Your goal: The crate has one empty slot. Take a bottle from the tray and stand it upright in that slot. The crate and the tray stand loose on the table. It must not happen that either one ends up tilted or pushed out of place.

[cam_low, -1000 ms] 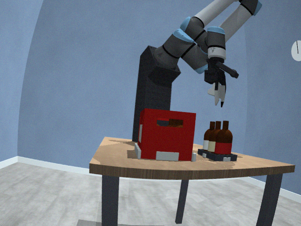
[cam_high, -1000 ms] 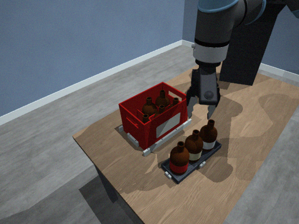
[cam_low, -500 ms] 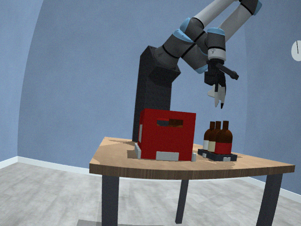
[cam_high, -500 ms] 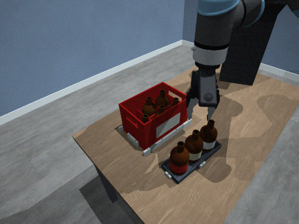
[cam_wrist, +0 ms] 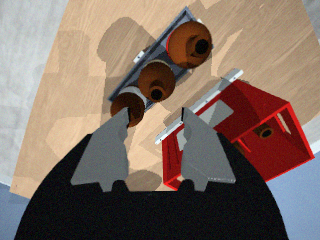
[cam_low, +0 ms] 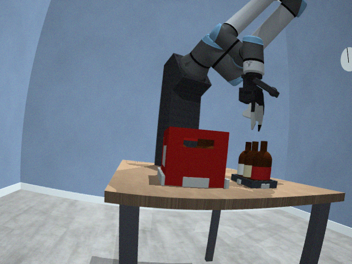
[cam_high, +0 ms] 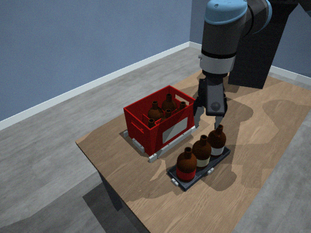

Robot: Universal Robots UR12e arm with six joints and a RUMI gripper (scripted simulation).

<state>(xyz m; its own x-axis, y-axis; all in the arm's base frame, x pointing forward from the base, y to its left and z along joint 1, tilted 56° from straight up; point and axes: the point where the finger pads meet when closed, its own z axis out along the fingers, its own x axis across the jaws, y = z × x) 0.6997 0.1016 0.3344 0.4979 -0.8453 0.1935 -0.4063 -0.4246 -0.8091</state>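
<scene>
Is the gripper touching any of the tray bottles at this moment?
Apart. The exterior view shows the gripper hanging above the three bottles, with blue wall visible between its fingertips and the nearest bottle's top. Nothing sits between the fingers.

Top view: arm [cam_high: 220, 37] is being cut off by the upper edge, only the wrist section showing; desk [cam_high: 263, 150] is being cropped at the right and bottom edges. Empty slot in the crate [cam_high: 160, 130] is being masked by the near bottles and dividers, so it cannot be located.

Exterior view: crate contents are being hidden by the solid wall, only a brown patch showing through the handle cutout [cam_low: 198, 143]. The three tray bottles [cam_low: 257, 161] are being overlapped into one cluster.

Wrist view: nearest bottle [cam_wrist: 131, 107] is being partly covered by a tool [cam_wrist: 152, 150] finger; the crate's near corner is being blocked by the other.
</scene>
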